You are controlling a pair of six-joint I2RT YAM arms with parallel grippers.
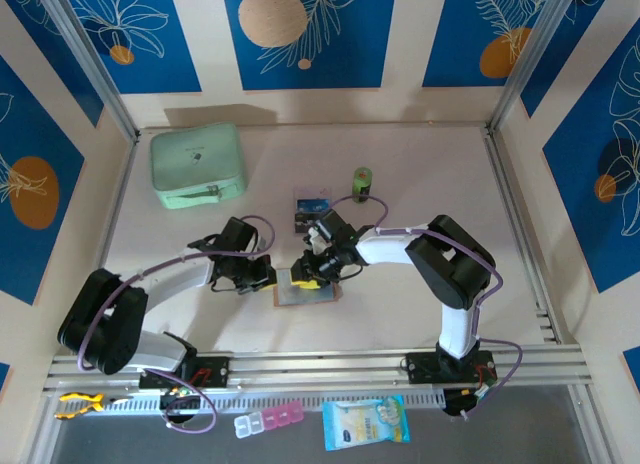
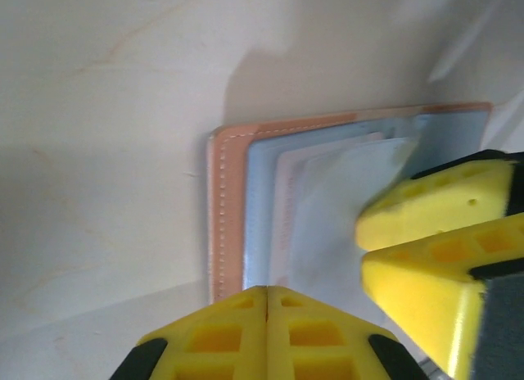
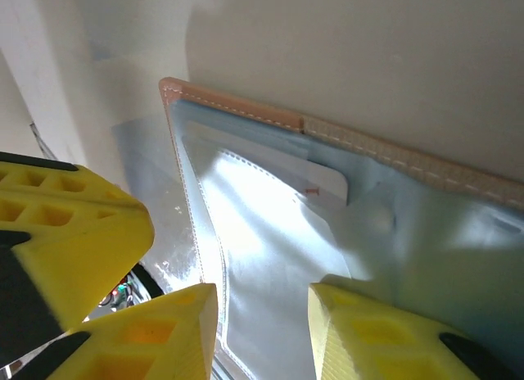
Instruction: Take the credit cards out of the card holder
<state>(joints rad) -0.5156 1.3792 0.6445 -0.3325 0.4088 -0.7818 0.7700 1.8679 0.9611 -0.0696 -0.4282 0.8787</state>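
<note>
**While one card lies out, more wait**

Beyond the open card holder [image 1: 307,292], one of the credit cards [image 1: 312,209] rests on the desk [image 1: 420,164]. At its edge the left fingers [image 2: 221,339] press together; the right fingers [image 3: 164,331] stand apart over its clear pocket [image 3: 270,232], where a pale card [image 3: 327,182] waits.

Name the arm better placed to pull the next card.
Right. The right gripper sits open over the card holder's clear pocket; the left gripper is shut at its edge, moving above it.

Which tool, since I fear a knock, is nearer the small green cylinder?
Right. The right tool sits diagonally left of the small green cylinder; the left tool, farther left still.
</note>
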